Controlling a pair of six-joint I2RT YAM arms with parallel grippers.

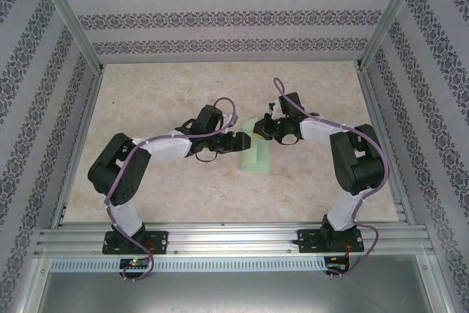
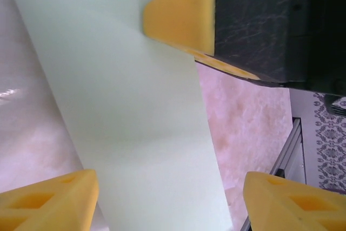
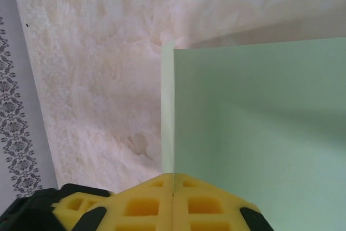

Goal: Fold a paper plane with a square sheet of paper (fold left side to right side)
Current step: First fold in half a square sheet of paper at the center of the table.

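The worktop [image 1: 183, 188], of pale marble pattern, is enclosed by patterned wall panels [image 1: 220, 20] and an aluminium frame [image 1: 220, 240]. Purple cables [image 1: 124, 174] are routed along both arms.

The square sheet of paper [image 1: 256, 155] is located near the middle of the worktop, well apart from all four edges. It is partly masked from above by the left gripper [image 1: 240, 142] and the right gripper [image 1: 258, 132], which meet over its far end.

The sheet is noted as pale mint-green and unmarked. Two layers are seen, one edge set slightly inside the other.

The right fingers [image 3: 146, 204] are pressed together, pinching the sheet's edge. The left fingers [image 2: 48, 198] are spread, with the sheet seen between them.
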